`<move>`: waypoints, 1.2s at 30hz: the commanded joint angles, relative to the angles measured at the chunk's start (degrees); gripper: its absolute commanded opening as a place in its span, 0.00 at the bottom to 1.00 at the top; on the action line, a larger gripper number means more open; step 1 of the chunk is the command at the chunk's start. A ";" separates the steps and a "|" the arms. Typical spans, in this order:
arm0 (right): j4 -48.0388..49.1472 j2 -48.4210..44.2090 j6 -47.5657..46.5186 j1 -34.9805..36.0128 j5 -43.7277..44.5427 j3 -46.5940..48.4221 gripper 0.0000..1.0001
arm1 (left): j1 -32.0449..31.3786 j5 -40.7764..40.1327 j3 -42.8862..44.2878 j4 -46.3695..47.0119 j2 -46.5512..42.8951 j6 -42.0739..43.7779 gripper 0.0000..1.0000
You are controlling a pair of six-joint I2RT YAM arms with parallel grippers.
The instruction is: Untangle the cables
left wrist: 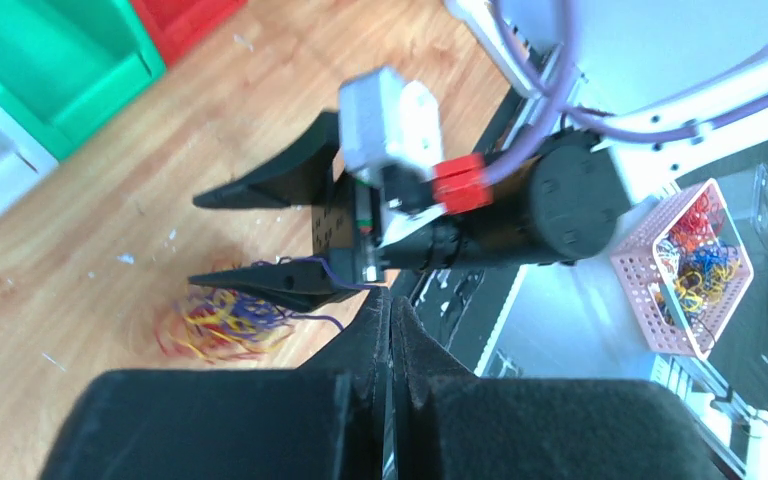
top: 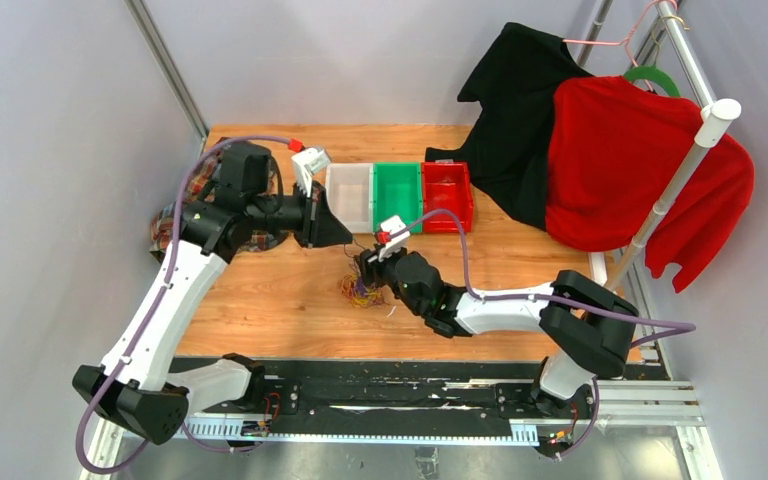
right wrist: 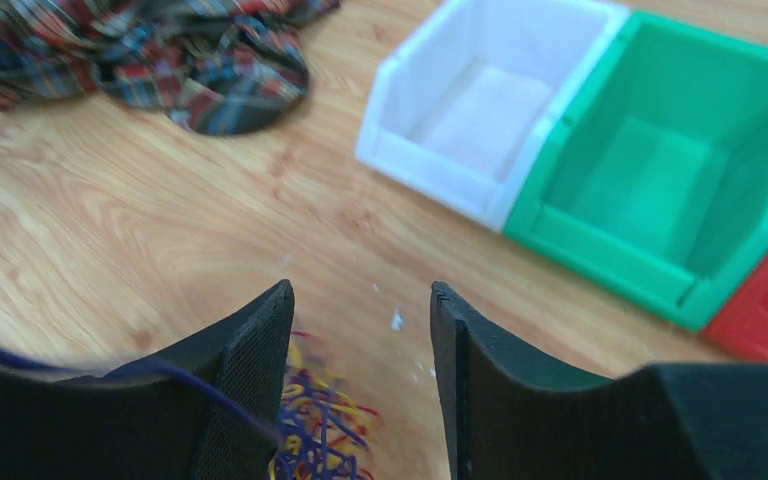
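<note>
The cables (top: 360, 291) are a small tangle of yellow, red and purple strands on the wooden table; they also show in the left wrist view (left wrist: 218, 325) and the right wrist view (right wrist: 320, 430). My left gripper (top: 346, 238) hangs just behind and left of the tangle. In its own view (left wrist: 391, 305) the jaws are pressed together, and a thin purple strand (left wrist: 345, 280) runs into their tip. My right gripper (top: 365, 263) is open right over the tangle (right wrist: 360, 300). The purple strand (right wrist: 175, 382) lies across its left finger (right wrist: 250, 370).
White (top: 350, 196), green (top: 397, 195) and red (top: 447, 192) bins stand in a row behind the grippers. A plaid cloth (top: 165, 228) lies at the left under my left arm. Black and red garments (top: 620, 160) hang on a rack at the right.
</note>
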 commanded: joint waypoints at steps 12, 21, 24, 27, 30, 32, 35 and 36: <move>0.15 -0.48 6.59 -0.07 6.61 -11.49 0.50 | -0.70 -6.29 37.03 -5.85 7.04 -0.21 0.01; 3.11 -3.09 8.76 -0.08 7.56 -18.91 0.53 | -0.68 -24.21 60.72 -7.18 13.98 6.77 0.01; 3.57 -3.87 8.60 -0.08 7.18 -20.40 0.55 | -0.70 -28.42 64.61 -7.22 15.48 8.49 0.00; 3.58 -5.07 8.40 -0.08 7.07 -21.31 0.56 | -0.75 -29.34 60.00 -7.18 13.47 11.03 0.00; 1.83 -6.48 8.14 -0.08 6.74 -20.86 0.51 | -0.71 -26.02 44.12 -7.18 8.09 12.96 0.00; -0.13 -7.55 8.21 -0.08 6.12 -19.84 0.43 | -0.73 -23.97 30.73 -6.70 4.51 14.23 0.01; -2.59 -8.95 7.91 -0.22 5.58 -18.30 0.21 | -0.72 -22.40 12.87 -5.06 1.28 16.39 0.12; -4.00 -9.51 7.81 -0.37 5.39 -17.52 0.08 | -0.75 -21.81 6.93 -4.35 0.61 17.41 0.19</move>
